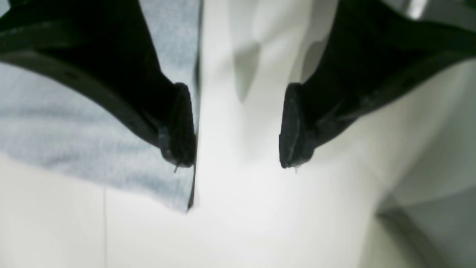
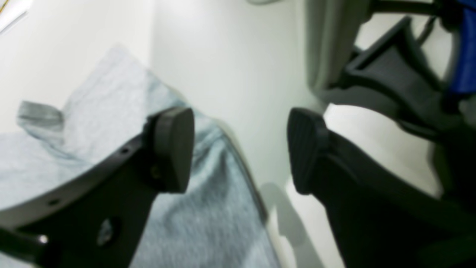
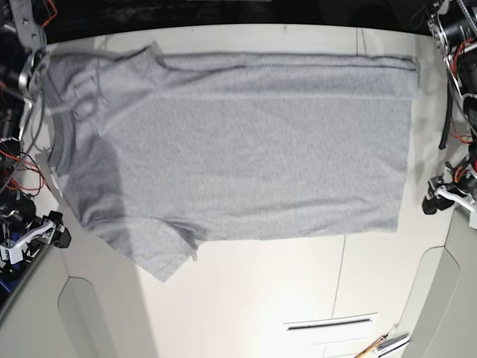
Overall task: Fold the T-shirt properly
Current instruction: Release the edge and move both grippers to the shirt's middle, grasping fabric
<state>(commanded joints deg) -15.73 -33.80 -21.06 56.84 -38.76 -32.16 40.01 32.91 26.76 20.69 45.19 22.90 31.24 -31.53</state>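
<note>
In the left wrist view, the shirt (image 1: pixel 111 149) went past the picture's edge behind the left hand (image 1: pixel 237 126), and its nearby folds looked blurry.

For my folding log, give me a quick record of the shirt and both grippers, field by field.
item: T-shirt, light grey
state: spread out, not yet folded into a neat shape
lettering: none visible
sleeve: one angled out at the near edge, on the base view's left
left gripper: fingers apart, nothing held
right gripper: fingers apart, nothing held
surface: white table
also there: pens, at the base view's bottom right
</note>
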